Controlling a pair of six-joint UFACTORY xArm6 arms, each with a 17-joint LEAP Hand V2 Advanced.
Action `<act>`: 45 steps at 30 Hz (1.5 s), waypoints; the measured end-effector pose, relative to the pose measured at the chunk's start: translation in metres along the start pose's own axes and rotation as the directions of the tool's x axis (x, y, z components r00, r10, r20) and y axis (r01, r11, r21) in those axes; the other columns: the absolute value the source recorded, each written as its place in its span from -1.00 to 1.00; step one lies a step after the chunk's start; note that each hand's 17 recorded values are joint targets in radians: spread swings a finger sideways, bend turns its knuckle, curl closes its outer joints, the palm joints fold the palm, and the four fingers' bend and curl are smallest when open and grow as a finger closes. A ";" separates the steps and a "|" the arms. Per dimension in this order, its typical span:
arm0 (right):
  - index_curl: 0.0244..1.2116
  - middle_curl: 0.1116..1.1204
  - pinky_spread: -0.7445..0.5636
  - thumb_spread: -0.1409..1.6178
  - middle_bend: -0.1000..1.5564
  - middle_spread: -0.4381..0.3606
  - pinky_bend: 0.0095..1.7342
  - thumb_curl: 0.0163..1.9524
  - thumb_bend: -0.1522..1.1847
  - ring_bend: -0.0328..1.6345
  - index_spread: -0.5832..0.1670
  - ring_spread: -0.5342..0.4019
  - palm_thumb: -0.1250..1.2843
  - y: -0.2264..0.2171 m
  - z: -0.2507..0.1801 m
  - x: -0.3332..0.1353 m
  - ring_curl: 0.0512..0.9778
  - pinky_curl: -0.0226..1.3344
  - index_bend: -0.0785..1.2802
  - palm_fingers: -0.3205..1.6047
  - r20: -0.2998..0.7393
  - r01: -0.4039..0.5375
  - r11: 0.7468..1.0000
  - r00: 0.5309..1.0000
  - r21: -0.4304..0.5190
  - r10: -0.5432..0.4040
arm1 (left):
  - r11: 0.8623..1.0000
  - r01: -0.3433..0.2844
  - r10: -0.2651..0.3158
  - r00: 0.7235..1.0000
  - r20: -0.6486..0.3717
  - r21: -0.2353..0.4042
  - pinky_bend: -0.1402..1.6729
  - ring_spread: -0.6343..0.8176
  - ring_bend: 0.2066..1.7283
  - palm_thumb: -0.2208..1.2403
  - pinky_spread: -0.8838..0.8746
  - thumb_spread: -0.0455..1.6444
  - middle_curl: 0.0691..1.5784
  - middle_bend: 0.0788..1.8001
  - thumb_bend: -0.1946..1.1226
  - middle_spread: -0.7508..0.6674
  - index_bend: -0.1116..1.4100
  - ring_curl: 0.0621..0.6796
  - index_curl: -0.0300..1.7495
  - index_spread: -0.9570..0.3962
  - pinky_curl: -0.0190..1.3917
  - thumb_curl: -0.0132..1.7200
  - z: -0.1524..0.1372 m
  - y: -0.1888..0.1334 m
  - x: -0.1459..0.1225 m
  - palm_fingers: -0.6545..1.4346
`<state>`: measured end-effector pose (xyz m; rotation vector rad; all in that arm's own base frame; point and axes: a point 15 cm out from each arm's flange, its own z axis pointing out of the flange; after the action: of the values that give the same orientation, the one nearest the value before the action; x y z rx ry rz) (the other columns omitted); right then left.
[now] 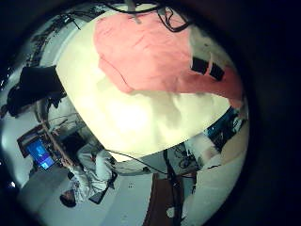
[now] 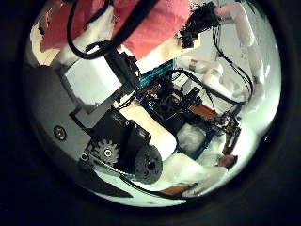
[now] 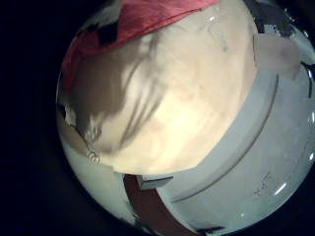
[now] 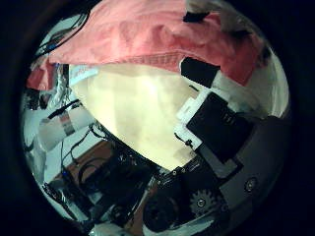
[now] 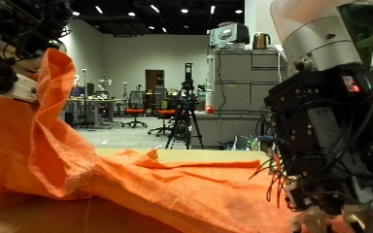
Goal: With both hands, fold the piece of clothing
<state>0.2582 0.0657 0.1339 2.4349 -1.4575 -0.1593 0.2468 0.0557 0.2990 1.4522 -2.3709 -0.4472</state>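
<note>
The crinkly orange woven cloth garment [image 5: 122,184] lies spread over the cream counter [image 5: 18,216], with its far left corner pulled up high by the left robot hand [image 5: 8,58], fingers pinched on it. We'd worry that thin, slippery-looking fabric slides out of the pinch and flops back unfolded. The right robot hand [image 5: 331,136] hangs near on the right; we can't tell what its fingers are doing.

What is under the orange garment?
The orange garment lies on a pale tabletop, which shows bare beyond its edge. Whatever sits beneath the cloth itself is covered and cannot be seen.
</note>
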 end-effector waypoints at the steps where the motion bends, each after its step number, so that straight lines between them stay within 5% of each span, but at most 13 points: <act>1: 0.31 0.55 -0.48 0.16 0.23 -0.78 0.31 -0.60 -0.79 0.62 -0.78 -0.60 0.34 0.001 0.001 -0.003 0.45 0.24 -0.06 0.02 -0.003 0.007 1.000 1.000 -0.006 -0.007 | 1.000 0.001 -0.001 1.000 -0.001 -0.001 -0.13 -0.98 -0.27 0.32 -0.92 0.31 -0.36 0.12 -0.73 -0.71 -0.60 0.19 0.07 -0.65 -0.29 -0.63 0.000 0.000 0.000 0.70; 7: 0.57 0.84 -0.47 0.13 0.33 -0.92 0.44 -0.59 -0.81 0.77 -0.91 -0.61 0.38 -0.001 -0.002 -0.009 0.62 0.42 0.09 -0.16 -0.012 0.026 1.000 1.000 -0.002 -0.027 | 1.000 0.002 -0.002 1.000 0.000 0.001 -0.13 -0.97 -0.27 0.32 -0.93 0.31 -0.36 0.12 -0.73 -0.71 -0.60 0.19 0.07 -0.65 -0.29 -0.63 -0.001 0.000 -0.001 0.71; 13: 0.76 0.97 -0.42 0.19 0.48 -0.89 0.46 -0.55 -0.78 0.76 -0.92 -0.55 0.53 -0.009 -0.005 -0.008 0.65 0.50 0.49 0.16 -0.010 0.027 0.999 1.000 0.034 -0.026 | 1.000 -0.003 0.003 1.000 -0.002 0.000 -0.13 -0.97 -0.27 0.32 -0.93 0.31 -0.36 0.13 -0.73 -0.71 -0.60 0.20 0.07 -0.64 -0.29 -0.63 -0.001 0.001 -0.001 0.71; 19: 0.81 0.97 -0.38 0.37 0.52 -0.78 0.42 -0.52 -0.71 0.71 -0.78 -0.47 0.68 -0.023 -0.022 0.001 0.67 0.55 0.58 0.23 -0.011 0.008 0.991 1.000 0.133 -0.006 | 1.000 -0.002 0.002 1.000 -0.004 -0.001 -0.13 -0.97 -0.27 0.32 -0.93 0.31 -0.37 0.13 -0.73 -0.71 -0.60 0.20 0.07 -0.64 -0.29 -0.63 -0.001 0.002 -0.001 0.71; 38: 0.83 0.91 -0.31 0.56 0.54 -0.57 0.37 -0.45 -0.75 0.68 -0.48 -0.42 0.76 0.003 -0.071 0.026 0.71 0.63 0.55 0.28 -0.007 -0.052 0.969 0.998 0.243 0.056 | 1.000 -0.008 0.008 1.000 -0.007 -0.001 -0.14 -0.97 -0.27 0.32 -0.93 0.31 -0.37 0.13 -0.73 -0.71 -0.60 0.21 0.07 -0.64 -0.29 -0.63 -0.001 0.003 0.001 0.71; 40: 0.83 0.90 -0.31 0.57 0.53 -0.56 0.36 -0.45 -0.79 0.67 -0.47 -0.42 0.72 0.005 -0.075 0.030 0.70 0.62 0.55 0.28 -0.005 -0.063 0.965 0.998 0.255 0.067 | 1.000 -0.008 0.008 1.000 -0.008 0.000 -0.14 -0.97 -0.27 0.32 -0.93 0.31 -0.37 0.13 -0.73 -0.71 -0.60 0.21 0.07 -0.64 -0.29 -0.63 -0.001 0.003 0.002 0.71; 42: 0.76 0.81 -0.34 0.61 0.48 -0.52 0.31 -0.50 -0.86 0.61 -0.45 -0.41 0.46 0.008 -0.074 0.034 0.61 0.56 0.44 0.31 0.000 -0.079 0.963 0.997 0.258 0.082 | 1.000 -0.011 0.011 1.000 -0.011 0.003 -0.14 -0.97 -0.27 0.32 -0.93 0.31 -0.37 0.13 -0.73 -0.71 -0.60 0.21 0.07 -0.64 -0.29 -0.63 -0.001 0.002 0.003 0.71; 45: 0.65 0.68 -0.45 0.58 0.33 -0.48 0.24 -0.57 -0.88 0.56 -0.46 -0.44 0.20 0.020 -0.059 0.038 0.53 0.47 0.14 0.07 0.013 -0.106 0.969 0.994 0.224 0.106 | 1.000 -0.017 0.018 1.000 -0.014 0.007 -0.14 -0.97 -0.27 0.32 -0.93 0.31 -0.37 0.13 -0.73 -0.71 -0.60 0.21 0.07 -0.64 -0.29 -0.63 -0.002 0.001 0.006 0.71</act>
<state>0.2735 0.0355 0.1989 2.5202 -1.6842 0.0291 0.2443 0.0505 0.3013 1.4317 -2.3746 -0.4240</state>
